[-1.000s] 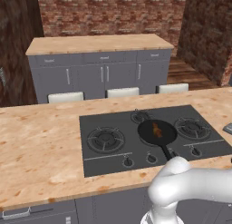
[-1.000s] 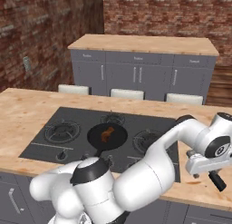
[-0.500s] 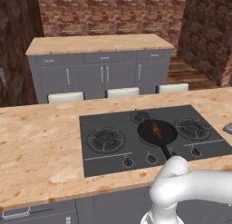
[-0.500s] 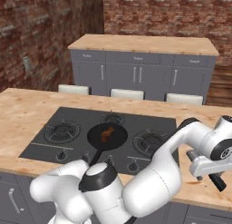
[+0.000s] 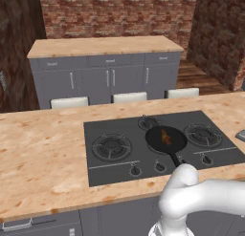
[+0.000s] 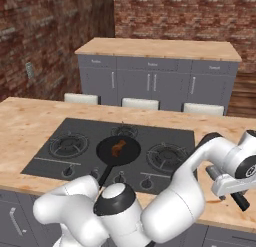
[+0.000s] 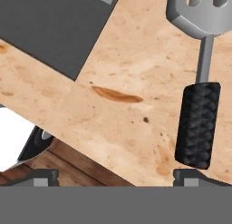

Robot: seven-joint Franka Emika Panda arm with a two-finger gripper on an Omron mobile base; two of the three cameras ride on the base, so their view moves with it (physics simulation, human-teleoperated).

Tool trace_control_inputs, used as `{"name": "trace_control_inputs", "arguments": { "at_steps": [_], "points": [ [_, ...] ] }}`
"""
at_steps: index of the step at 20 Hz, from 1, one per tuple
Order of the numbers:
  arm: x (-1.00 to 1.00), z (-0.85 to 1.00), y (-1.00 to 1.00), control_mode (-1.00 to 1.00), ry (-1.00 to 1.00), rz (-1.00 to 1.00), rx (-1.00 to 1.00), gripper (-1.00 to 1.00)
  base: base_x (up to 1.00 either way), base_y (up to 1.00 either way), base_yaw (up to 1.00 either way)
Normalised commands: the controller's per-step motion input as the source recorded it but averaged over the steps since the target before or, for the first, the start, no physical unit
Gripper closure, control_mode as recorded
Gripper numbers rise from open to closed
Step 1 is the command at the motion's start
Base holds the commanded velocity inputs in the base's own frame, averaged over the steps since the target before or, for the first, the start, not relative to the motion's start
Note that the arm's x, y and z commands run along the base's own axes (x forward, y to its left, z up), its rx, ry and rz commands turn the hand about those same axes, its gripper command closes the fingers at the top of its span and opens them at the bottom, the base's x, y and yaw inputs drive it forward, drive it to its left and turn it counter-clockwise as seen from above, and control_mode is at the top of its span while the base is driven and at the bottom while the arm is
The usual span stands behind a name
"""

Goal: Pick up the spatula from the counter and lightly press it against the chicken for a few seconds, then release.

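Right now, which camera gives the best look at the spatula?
Hand view: the spatula lies on the counter, slotted grey head, shaft and black handle clear. The right base view shows its dark handle end at lower right; the left base view, a grey sliver at the right edge.

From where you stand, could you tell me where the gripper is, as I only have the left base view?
Observer: The gripper sits low over the counter, right of the hob.
Operator: Is it open?
Observer: Yes, its fingertips stand wide apart.
Operator: And the spatula?
Observer: Its black handle lies flat just ahead of one fingertip, not between them.
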Motion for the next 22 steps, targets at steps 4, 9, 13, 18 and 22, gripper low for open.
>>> {"name": "trace_control_inputs", "arguments": {
  "at_steps": [4, 9, 13, 18, 22],
  "points": [
    [0.12, -0.09, -0.07, -1.0, 0.0, 0.04, 0.01, -1.0, 0.0, 0.0, 0.0],
    [0.13, -0.11, -0.1, -1.0, 0.01, 0.03, 0.01, -1.0, 0.0, 0.0, 0.0],
    [0.15, -0.15, -0.14, -1.0, 0.03, 0.03, 0.02, -1.0, 0.0, 0.0, 0.0],
    [0.18, -0.15, -0.14, -1.0, 0.04, 0.03, 0.02, -1.0, 0.0, 0.0, 0.0],
    [0.16, -0.13, -0.15, -1.0, 0.03, 0.03, 0.02, -1.0, 0.0, 0.0, 0.0]
  ]
}}
